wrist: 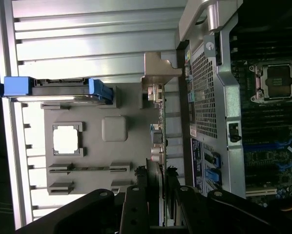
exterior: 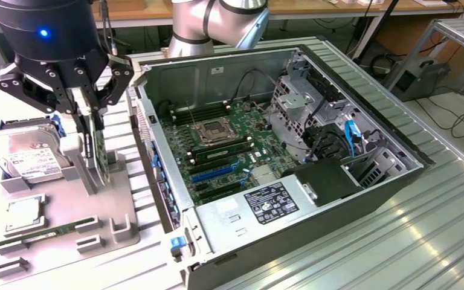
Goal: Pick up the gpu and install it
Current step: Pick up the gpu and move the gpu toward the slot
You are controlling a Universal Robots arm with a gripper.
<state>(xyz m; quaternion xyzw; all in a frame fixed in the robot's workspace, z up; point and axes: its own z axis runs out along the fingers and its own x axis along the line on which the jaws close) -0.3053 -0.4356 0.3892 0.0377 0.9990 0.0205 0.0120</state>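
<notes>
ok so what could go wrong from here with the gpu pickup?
1. The gpu stands on edge in the grey fixture with the gripper down over it; a tilted lift could jam it in its slot.
2. The hard drive stands close beside; the gripper could clip it.
3. The case wall is near; a low carry might catch the metal bracket.

The jaws grip the edge-on gpu (wrist: 156,122) at the grey tray's (wrist: 131,107) edge, beside the computer case (wrist: 209,112).
</notes>
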